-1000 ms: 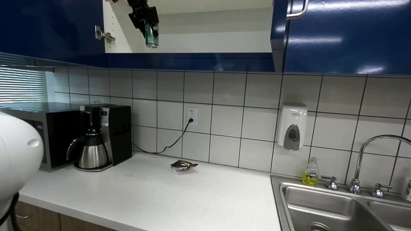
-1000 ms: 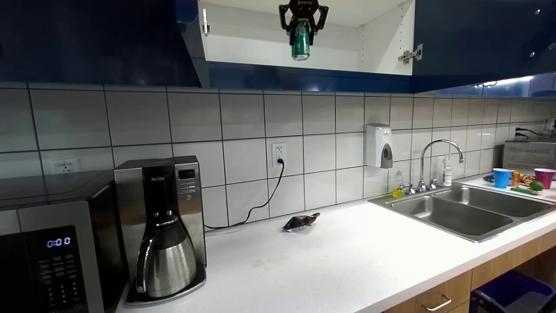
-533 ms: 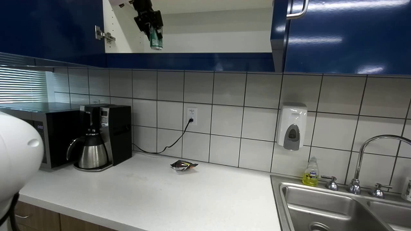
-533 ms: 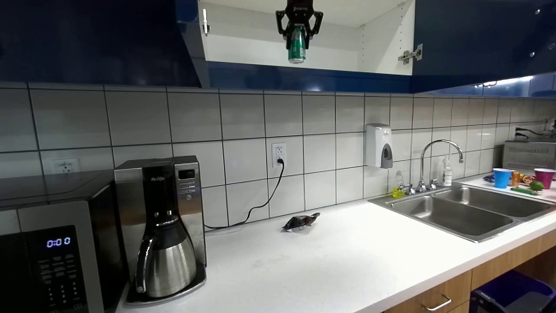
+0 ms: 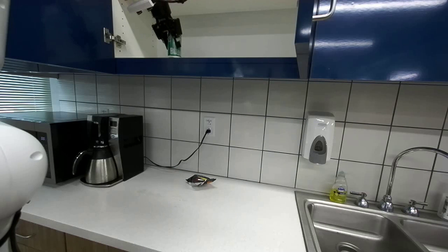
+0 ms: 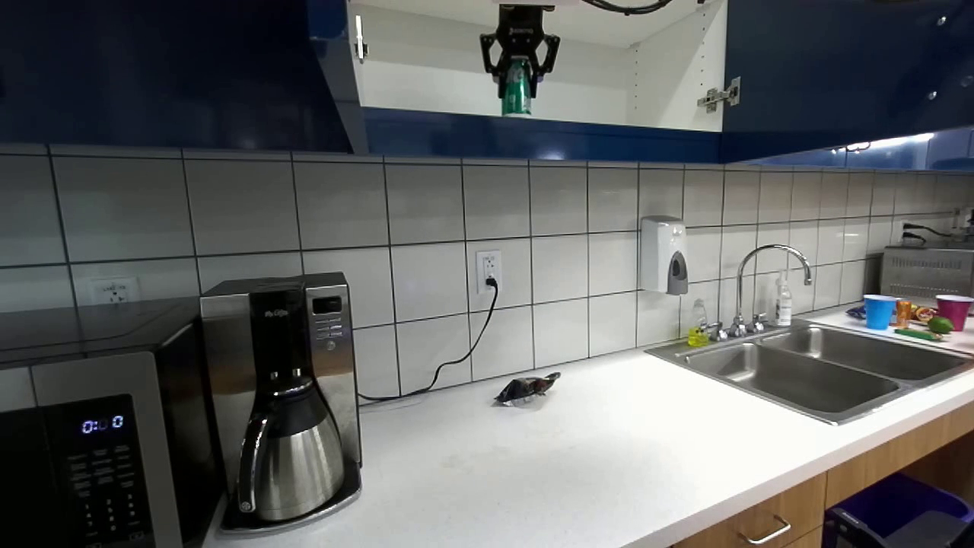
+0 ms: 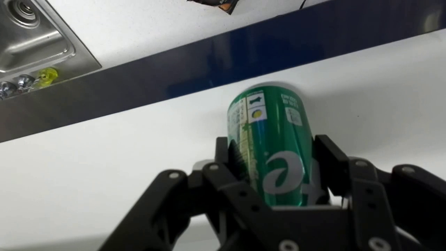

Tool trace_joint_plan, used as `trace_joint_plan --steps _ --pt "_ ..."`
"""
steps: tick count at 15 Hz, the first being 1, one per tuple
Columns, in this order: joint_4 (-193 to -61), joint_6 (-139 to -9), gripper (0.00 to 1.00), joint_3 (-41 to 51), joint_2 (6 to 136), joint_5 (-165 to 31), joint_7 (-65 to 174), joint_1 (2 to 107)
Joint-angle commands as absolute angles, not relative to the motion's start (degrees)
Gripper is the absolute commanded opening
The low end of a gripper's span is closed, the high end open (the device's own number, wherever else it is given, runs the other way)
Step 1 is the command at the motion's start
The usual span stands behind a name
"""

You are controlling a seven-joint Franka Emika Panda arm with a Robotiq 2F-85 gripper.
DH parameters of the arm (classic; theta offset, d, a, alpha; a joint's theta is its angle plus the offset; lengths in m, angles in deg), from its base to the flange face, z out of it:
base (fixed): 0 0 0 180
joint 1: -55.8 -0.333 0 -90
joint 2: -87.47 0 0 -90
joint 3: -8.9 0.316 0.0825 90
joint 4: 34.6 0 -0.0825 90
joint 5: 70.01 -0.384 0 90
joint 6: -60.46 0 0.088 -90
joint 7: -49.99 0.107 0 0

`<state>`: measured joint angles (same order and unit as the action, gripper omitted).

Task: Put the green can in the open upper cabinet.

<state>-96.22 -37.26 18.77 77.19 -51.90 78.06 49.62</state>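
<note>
The green can (image 5: pixel 174 49) is clasped between both fingers of my gripper (image 5: pixel 171 41), which is shut on it. Can (image 6: pixel 517 97) and gripper (image 6: pixel 517 85) also show in an exterior view. The can is about upright inside the open upper cabinet (image 5: pixel 238 45), behind its blue front edge. The cabinet's pale interior (image 6: pixel 434 84) shows around it. In the wrist view the can (image 7: pixel 271 118) lies between the black fingertips (image 7: pixel 271 139), its lower end over or on the pale cabinet floor (image 7: pixel 139 167). Whether it touches the floor I cannot tell.
The cabinet's blue front rim (image 7: pixel 244 59) runs just before the can. An open door (image 5: pixel 59 35) with a hinge stands at the side. Below are a coffee maker (image 6: pixel 281 396), a microwave (image 6: pixel 84 426), a dark wrapper (image 6: pixel 526 388) and a sink (image 6: pixel 806 373).
My gripper has moved down and deeper into the cabinet with the can. The can's lower end has sunk to the front rim. More of the wrist shows above.
</note>
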Motion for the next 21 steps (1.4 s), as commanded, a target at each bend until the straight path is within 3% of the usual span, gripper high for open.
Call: trace_joint_plan --steps 1,6,7,10,21 --pt "-90.36 -34.49 0.38 18.66 73.85 -51.0 78.52 49.06" --pt "-87.49 -33.2 0.38 18.65 71.92 -50.97 78.58 48.83" --pt "-86.95 -32.82 0.88 18.64 71.62 -50.77 78.56 48.72" --pt "-85.88 -32.21 0.99 18.62 71.06 -50.67 78.5 48.5" --pt "-90.28 -32.32 1.0 19.02 74.75 -53.88 77.3 49.47"
